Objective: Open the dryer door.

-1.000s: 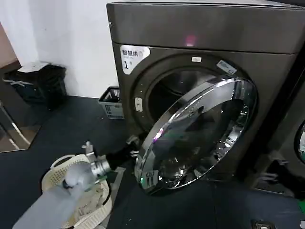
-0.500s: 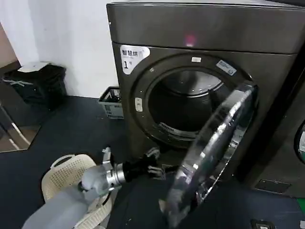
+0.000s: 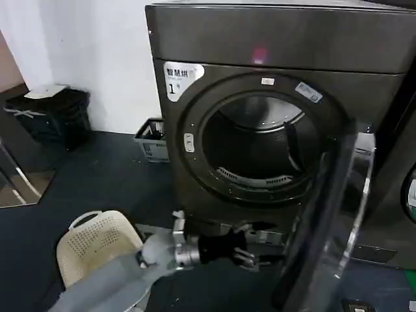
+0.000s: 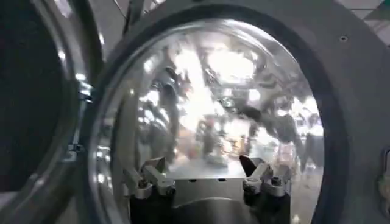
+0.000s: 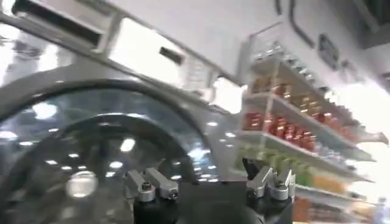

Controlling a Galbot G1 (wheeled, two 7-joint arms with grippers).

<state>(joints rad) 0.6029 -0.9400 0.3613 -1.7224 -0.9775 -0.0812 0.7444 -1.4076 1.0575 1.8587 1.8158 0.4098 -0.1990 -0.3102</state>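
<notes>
The dryer (image 3: 273, 45) is a dark grey-bronze machine with a white sticker marked "1" (image 3: 181, 76); its round drum opening (image 3: 260, 153) stands fully exposed. The dryer door (image 3: 338, 214) is swung far out to the right and shows nearly edge-on, chrome rim outward. My left gripper (image 3: 252, 250) reaches low in front of the machine, just left of the door's lower edge, fingers spread and holding nothing. In the left wrist view the left gripper (image 4: 204, 171) is open, facing the door's inner glass (image 4: 219, 97). My right gripper (image 5: 207, 178) is open and holds nothing.
A white perforated basket (image 3: 97, 244) sits on the dark floor beside my left arm. A small grey crate (image 3: 151, 140) and a black bin (image 3: 52, 117) stand against the white wall. A neighbouring machine (image 3: 406, 188) is at the right. Shelves of goods (image 5: 292, 134) show behind my right gripper.
The door has swung from half open to wide open toward the right. My left arm has moved right along with it, low across the dryer's front.
</notes>
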